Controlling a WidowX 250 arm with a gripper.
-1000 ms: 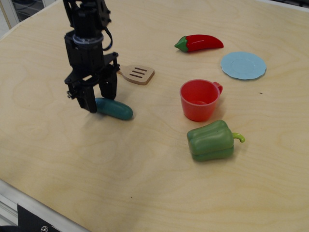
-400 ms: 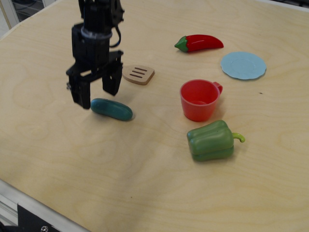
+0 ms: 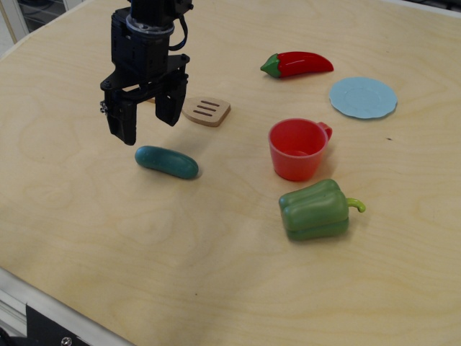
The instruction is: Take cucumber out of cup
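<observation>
We are seeing the wooden table (image 3: 216, 288) carrying everything. The black gripper (image 3: 146, 122) is hanging above the cucumber (image 3: 166, 162), jaws spread and holding nothing. The bell pepper (image 3: 315, 210) is sitting just in front of the cup (image 3: 297, 149), which seems empty. The cucumber is lying flat, well left of the cup.
</observation>
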